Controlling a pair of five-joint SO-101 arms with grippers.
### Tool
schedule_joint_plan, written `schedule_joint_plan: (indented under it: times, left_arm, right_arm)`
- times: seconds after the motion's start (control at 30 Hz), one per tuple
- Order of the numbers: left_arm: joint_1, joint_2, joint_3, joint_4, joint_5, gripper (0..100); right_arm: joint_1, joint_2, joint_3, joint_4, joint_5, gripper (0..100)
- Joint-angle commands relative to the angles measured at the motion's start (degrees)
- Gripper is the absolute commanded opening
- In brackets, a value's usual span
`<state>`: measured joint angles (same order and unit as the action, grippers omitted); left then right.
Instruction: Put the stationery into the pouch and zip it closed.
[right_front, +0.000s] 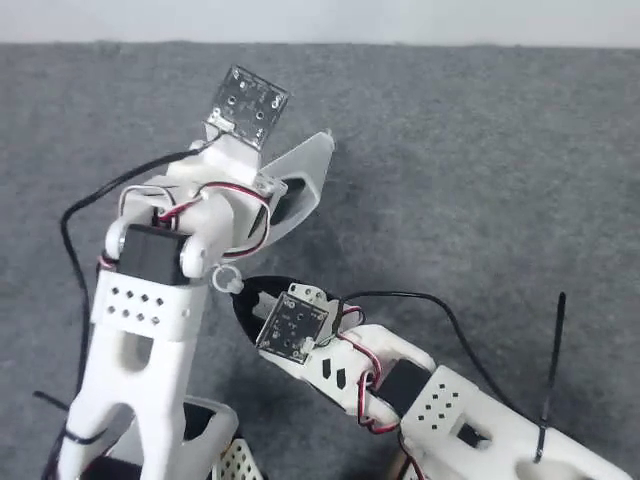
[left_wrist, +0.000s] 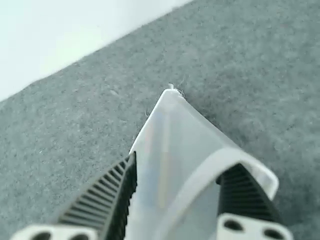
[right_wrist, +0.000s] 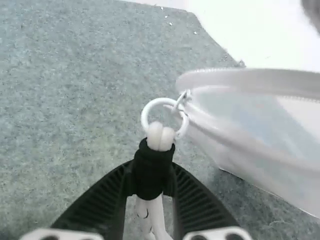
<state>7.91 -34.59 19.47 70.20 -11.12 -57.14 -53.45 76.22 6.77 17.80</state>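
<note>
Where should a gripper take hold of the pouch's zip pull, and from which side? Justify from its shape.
Grip the black toggle behind the ring, coming end-on from the side away from the pouch, in line with the zip. It is narrow and sticks straight out, so jaws can close across it, as the right gripper does.

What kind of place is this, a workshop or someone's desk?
Likely a robotics test bench: the left arm and right arm stand on a grey felt-like mat before a plain pale wall, with a translucent pouch between them.
</note>
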Motion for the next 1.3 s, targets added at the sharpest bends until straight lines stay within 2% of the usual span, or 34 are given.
schedule_joint_plan:
  times: [0.0, 0.3, 0.43, 0.6, 0.73, 0.87, 1.0, 1.1, 1.27]
  left_arm:
    - [0.26, -0.97, -8.31, 5.45, -0.44, 24]
    - [0.26, -0.97, -23.43, 20.84, -0.35, 24]
    - [-1.85, -0.97, -27.12, 25.67, -0.97, 24]
    - [-3.87, -1.05, -27.38, 30.51, -8.44, 24]
    - [-8.88, -3.52, -24.92, 30.15, -10.55, 24]
    - [-9.32, -10.99, -19.56, 29.63, -13.71, 24]
    - [-9.32, -19.52, -7.25, 25.14, -14.68, 25]
    - [-9.32, -25.85, 4.53, 18.29, -14.68, 25]
    - [-8.97, -37.63, 20.35, 10.55, -14.59, 32]
  right_arm:
    - [0.31, -3.21, -0.62, 0.31, 0.79, 0.6]
    - [2.24, -8.57, 0.62, 0.75, 0.53, 0.6]
    - [3.38, -12.44, 1.67, 0.75, 0.53, 0.6]
    - [5.93, -18.77, 1.05, 6.29, 0.70, 0.6]
    - [6.64, -24.66, -0.79, 14.11, 0.97, 0.6]
    - [8.57, -28.88, -1.41, 17.19, 0.97, 0.6]
    - [10.68, -30.81, -1.41, 17.36, 1.58, 0.6]
    - [10.95, -31.43, -1.41, 17.45, 4.84, 0.6]
    - [12.18, -31.43, -2.64, 18.86, 5.63, 0.6]
